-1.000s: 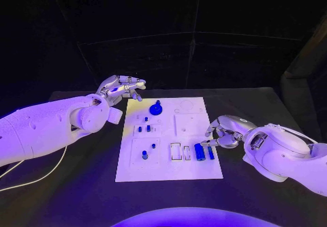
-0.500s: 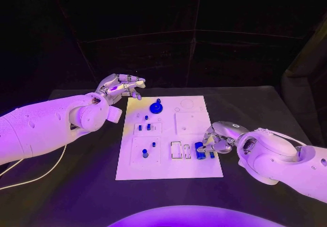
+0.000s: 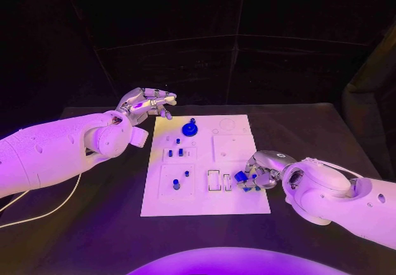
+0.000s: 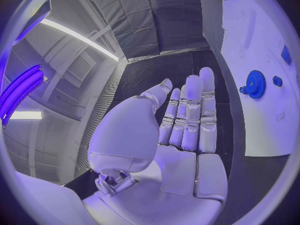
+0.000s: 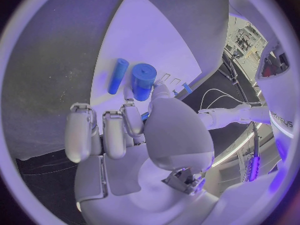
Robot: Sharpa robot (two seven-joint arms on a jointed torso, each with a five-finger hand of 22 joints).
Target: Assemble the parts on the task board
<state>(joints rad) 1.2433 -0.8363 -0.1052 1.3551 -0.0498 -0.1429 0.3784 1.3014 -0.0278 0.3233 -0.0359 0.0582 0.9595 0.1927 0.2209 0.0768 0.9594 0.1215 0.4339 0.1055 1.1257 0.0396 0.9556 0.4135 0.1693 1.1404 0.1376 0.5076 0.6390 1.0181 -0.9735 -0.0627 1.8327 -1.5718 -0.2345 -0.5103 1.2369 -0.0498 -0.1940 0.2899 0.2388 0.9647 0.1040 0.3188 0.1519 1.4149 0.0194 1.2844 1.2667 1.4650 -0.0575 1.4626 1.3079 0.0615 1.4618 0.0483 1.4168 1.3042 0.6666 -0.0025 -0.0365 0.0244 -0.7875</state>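
The white task board lies mid-table. A thick blue cylinder sits near its right edge, with a thin blue rod beside it. My right hand reaches over that edge. In the right wrist view its thumb and a finger pinch the near end of the cylinder, and the rod lies loose alongside. A blue gear stands at the far end of the board. My left hand hovers off the far left corner holding nothing, its fingers stretched out.
Several small blue pegs stand in the left column of the board, and another peg stands lower down. Two rectangular slots sit left of the cylinder. A white cable trails on the black table at the left.
My right hand has moved left onto the board's right edge and has its thumb and finger on the cylinder, which now sits tilted. The left hand has barely moved.
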